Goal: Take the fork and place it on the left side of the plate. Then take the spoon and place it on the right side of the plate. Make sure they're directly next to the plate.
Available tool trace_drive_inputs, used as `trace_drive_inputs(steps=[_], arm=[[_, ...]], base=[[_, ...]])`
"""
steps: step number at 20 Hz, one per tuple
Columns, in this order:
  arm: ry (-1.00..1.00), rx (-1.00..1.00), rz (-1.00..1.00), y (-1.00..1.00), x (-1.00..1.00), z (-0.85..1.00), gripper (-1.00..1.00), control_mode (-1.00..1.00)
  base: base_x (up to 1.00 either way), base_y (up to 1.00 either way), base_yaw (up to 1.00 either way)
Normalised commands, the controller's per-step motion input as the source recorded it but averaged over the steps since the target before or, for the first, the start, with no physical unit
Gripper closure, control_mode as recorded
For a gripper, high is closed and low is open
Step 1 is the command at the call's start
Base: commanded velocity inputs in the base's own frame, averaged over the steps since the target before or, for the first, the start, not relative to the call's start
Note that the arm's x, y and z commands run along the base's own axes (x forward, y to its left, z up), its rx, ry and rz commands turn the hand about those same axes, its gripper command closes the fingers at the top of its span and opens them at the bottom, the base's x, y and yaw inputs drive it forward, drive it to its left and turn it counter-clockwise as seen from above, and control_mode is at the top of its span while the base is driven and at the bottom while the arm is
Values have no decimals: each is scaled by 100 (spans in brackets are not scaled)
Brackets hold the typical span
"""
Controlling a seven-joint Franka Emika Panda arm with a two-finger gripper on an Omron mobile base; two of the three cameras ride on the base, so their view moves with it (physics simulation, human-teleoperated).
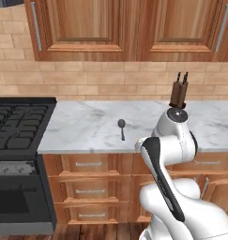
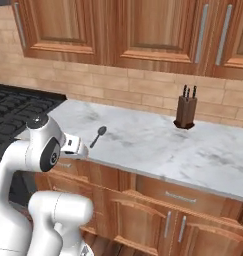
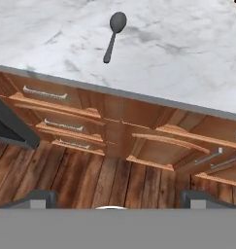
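Observation:
A small grey spoon (image 1: pixel 122 127) (image 2: pixel 98 136) (image 3: pixel 113 35) lies on the marble counter (image 1: pixel 87 126) (image 2: pixel 158 145), with its bowl toward the wall and its handle toward the front edge. My gripper (image 3: pixel 119 199) is open and holds nothing. Its two dark fingertips (image 3: pixel 39 197) stand wide apart. It hangs in front of the counter, about level with the counter's edge, short of the spoon and facing the drawer fronts. The fork and the plate are out of view.
A dark knife block (image 1: pixel 178 95) (image 2: pixel 185 112) stands at the back of the counter, to the right of the spoon. A black stove (image 1: pixel 17 126) (image 2: pixel 13 107) adjoins the counter on the left. Wooden drawers (image 3: pixel 56 112) and floorboards (image 3: pixel 90 180) lie below, and wall cabinets (image 1: pixel 110 28) hang above.

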Motion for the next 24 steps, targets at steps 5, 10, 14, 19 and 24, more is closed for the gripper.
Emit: trace_drive_inputs(steps=[5, 10, 14, 19, 24], arm=[[0, 0, 0, 0, 0, 0, -100, 100], [0, 0, 0, 0, 0, 0, -100, 100], [0, 0, 0, 0, 0, 0, -100, 100], [0, 0, 0, 0, 0, 0, -100, 100], [4, 0, 1, 0, 26, -30, -100, -100]], base=[[73, 33, -38], [67, 29, -37], [34, 62, -30], [1, 48, -20], [18, 2, -2]])
